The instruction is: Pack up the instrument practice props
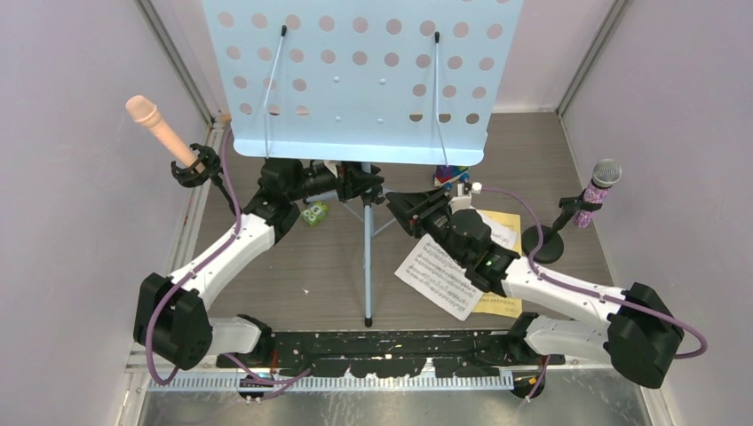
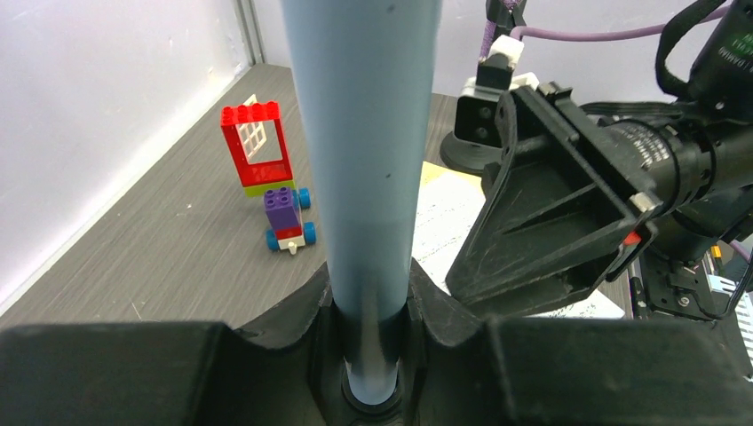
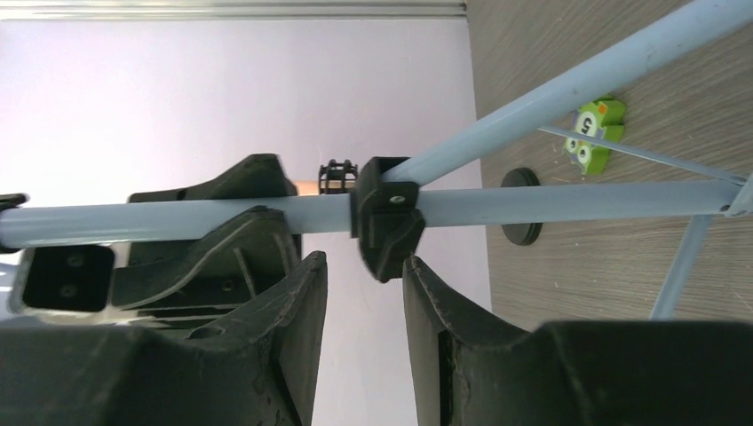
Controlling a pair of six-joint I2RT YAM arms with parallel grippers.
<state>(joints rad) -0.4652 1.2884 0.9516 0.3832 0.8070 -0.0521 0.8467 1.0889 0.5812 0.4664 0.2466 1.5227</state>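
Clamping the pole (image 2: pixel 360 133) of the rack (image 1: pixel 355 71) with the left gripper (image 2: pixel 368 319), jaws snug around it, pole running up between the fingers. Hovering the right gripper (image 3: pixel 364 293), jaws part-open, at the pole's black collar (image 3: pixel 388 217), collar tip lying between the fingertips, contact unclear. Standing on the table (image 1: pixel 293 266) between both grippers.

a lab test cell: blank pale walls (image 1: pixel 62 266), metal corner posts (image 1: pixel 175 53), a wood-grain table (image 1: pixel 328 284).
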